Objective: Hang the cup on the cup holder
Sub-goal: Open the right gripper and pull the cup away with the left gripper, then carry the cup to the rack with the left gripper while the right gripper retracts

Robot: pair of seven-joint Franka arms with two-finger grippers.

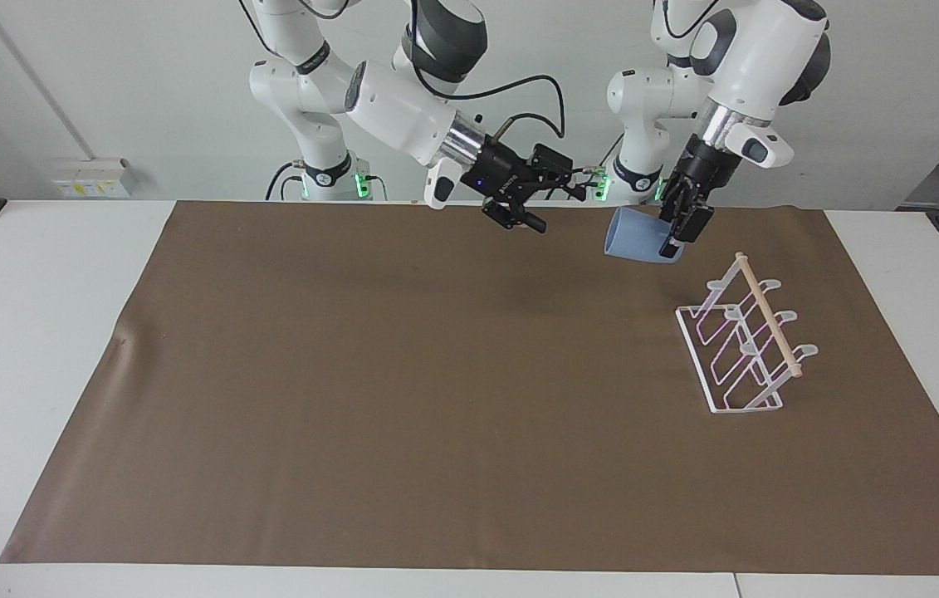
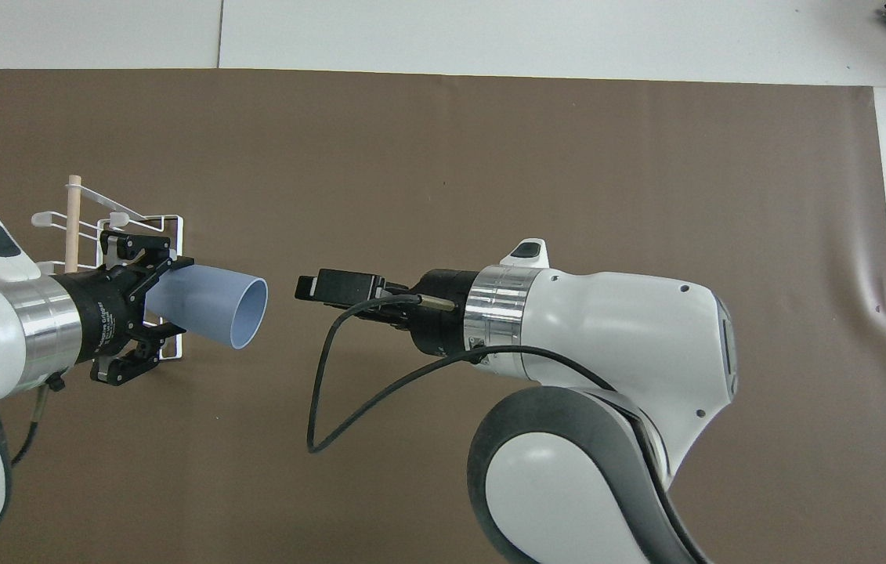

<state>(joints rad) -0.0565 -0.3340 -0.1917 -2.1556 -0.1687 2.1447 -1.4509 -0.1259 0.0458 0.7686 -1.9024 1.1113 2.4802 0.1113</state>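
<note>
Cup [image 1: 635, 237]: light blue, matte, plain, tapered tumbler, tipped on its side in the air, upper right of centre in the facing view. Left gripper [image 1: 679, 228] is clamped on its narrow base end; the open mouth points toward the right gripper [image 1: 537, 197].

Right gripper: up in the air near the top centre of the facing view, jaws apart and holding nothing, a clear gap between it and the cup.

Cup holder [image 1: 741, 341]: thin white wire rack, slanted looped prongs with rounded tips, pale wooden dowel across the top. It stands on the brown mat [image 1: 436, 415] at the right of the facing view, lower than the cup and apart from it.

Overhead view: the cup [image 2: 211, 305] shows its round rim and hollow inside, which the facing view hides. The left gripper [image 2: 146, 301] and cup cover most of the rack [image 2: 82, 215]; only the dowel end and a few prongs show at the left edge. The right gripper [image 2: 333, 288] appears edge-on, its finger gap hard to make out there.

Mat: smooth, matte, with a slight crease at its left edge in the facing view.
</note>
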